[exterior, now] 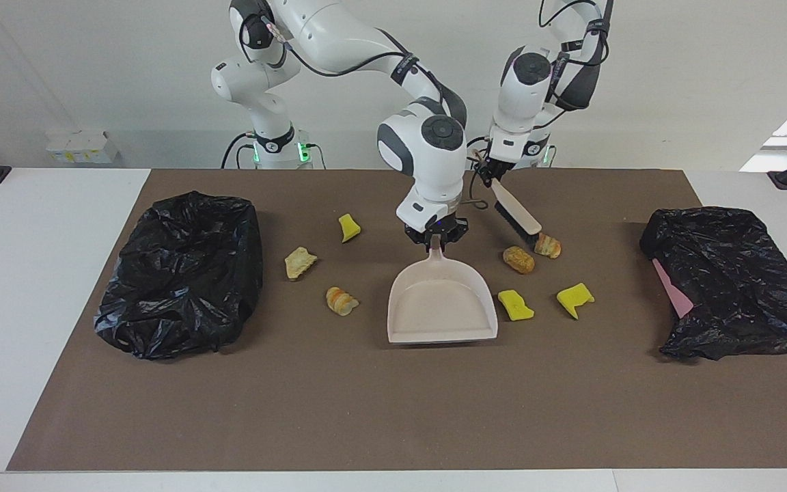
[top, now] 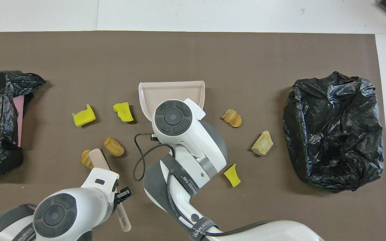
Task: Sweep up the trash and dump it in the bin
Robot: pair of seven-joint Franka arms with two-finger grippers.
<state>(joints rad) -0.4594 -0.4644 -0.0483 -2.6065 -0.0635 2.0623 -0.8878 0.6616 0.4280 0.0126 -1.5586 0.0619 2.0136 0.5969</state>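
On mat (exterior: 393,410), trash (exterior: 516,305) scattered, no shared axis.

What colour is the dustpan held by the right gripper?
Pale beige; the dustpan shows best in the facing view.

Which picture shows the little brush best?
The facing view: the brush's head shows, bristles down above a pastry scrap, held by the left tool. The overhead view shows only its handle and tip past the arm.

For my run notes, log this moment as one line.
right hand: shut on dustpan handle | left hand: holds brush, bristles in the air above a pastry scrap | trash: seven scraps on mat, none in dustpan
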